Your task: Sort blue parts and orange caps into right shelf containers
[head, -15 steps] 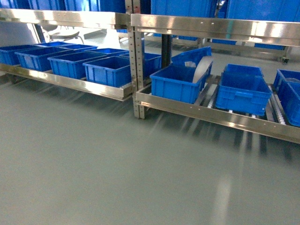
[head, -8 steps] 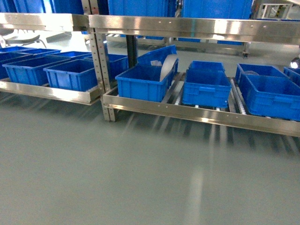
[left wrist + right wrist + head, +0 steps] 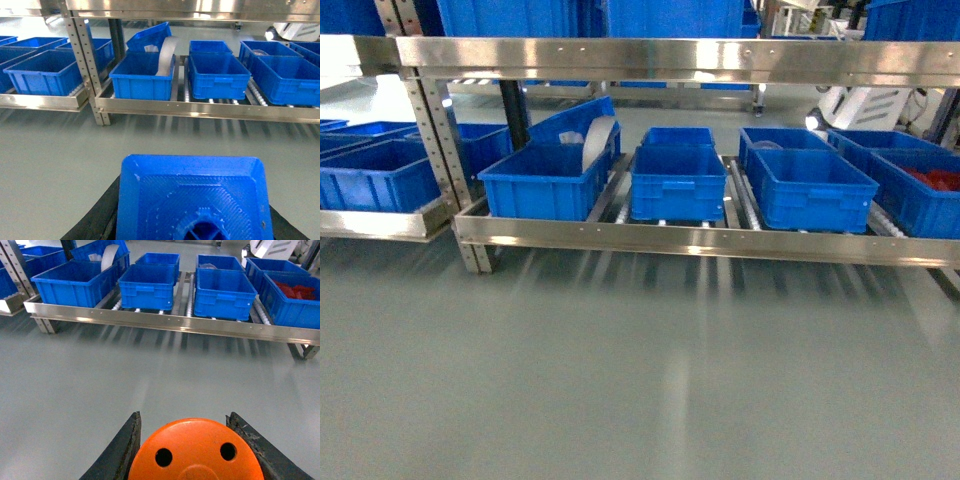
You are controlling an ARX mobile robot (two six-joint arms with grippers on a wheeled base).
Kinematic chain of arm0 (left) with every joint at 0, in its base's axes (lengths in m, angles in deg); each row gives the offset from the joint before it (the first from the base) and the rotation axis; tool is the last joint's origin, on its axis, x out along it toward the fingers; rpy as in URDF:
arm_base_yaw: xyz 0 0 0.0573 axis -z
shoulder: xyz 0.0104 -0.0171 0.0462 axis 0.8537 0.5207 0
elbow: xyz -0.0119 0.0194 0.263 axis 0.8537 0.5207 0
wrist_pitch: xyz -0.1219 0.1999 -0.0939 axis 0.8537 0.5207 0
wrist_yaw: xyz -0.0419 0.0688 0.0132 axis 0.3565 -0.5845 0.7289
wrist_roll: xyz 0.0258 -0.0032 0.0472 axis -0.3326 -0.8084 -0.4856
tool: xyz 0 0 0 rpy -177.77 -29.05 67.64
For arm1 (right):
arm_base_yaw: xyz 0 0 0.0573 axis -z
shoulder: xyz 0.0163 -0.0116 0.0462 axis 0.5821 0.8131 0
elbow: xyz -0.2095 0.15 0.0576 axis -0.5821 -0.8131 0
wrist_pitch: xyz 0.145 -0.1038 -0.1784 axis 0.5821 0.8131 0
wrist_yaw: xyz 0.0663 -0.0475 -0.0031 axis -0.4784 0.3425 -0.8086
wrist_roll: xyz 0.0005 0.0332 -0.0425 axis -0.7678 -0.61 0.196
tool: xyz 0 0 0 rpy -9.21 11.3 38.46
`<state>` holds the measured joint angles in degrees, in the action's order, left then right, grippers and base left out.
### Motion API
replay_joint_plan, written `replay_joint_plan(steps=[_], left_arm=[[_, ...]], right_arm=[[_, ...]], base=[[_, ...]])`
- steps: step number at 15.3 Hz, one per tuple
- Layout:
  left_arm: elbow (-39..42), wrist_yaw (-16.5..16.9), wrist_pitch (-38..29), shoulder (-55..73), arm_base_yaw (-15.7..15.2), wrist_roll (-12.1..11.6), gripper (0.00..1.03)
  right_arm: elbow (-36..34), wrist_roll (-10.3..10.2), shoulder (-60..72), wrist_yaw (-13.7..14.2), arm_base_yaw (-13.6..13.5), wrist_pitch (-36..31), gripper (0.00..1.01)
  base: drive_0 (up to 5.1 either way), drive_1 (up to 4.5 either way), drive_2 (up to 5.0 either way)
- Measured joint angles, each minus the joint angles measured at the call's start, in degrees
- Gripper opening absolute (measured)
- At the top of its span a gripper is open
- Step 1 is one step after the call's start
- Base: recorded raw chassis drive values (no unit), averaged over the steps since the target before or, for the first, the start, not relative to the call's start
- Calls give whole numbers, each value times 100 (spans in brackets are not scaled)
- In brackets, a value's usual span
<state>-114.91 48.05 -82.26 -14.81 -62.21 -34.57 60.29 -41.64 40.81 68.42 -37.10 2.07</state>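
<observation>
In the left wrist view a blue part [image 3: 192, 197] fills the lower middle, and my left gripper [image 3: 194, 212] is shut on it, with black fingers [image 3: 107, 210] at either side. My right gripper [image 3: 184, 426] is shut on an orange cap [image 3: 195, 452], whose flat top with small holes faces the camera. Across the grey floor, the right shelf containers stand in a row on the low rack: one [image 3: 545, 182] at the left, one [image 3: 678, 182] in the middle, one [image 3: 812, 187] to the right. A further crate [image 3: 920, 195] holds red-orange pieces. Neither gripper shows in the head view.
A tilted blue crate with a white roll [image 3: 592, 138] leans behind the leftmost container. A perforated steel post [image 3: 440, 150] separates this rack from the left shelf with several more crates [image 3: 380, 172]. A steel beam [image 3: 670, 57] runs overhead. A white machine [image 3: 860, 100] stands behind the rack.
In the head view the racks have slid steadily to the left. More crates on the right, including the one with red-orange pieces, have come into sight.
</observation>
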Motion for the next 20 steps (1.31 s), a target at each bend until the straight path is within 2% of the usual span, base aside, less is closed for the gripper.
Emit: replay_joint_plan(steps=[5, 20], left_arm=[[0, 2, 0, 0, 0, 0, 44], [0, -2, -22, 0, 0, 0, 44]], right_arm=[[0, 0, 0, -2, 0, 2, 43], [0, 0, 0, 17, 0, -13, 43]], base=[[-156, -156, -156], [-4, -4, -4]])
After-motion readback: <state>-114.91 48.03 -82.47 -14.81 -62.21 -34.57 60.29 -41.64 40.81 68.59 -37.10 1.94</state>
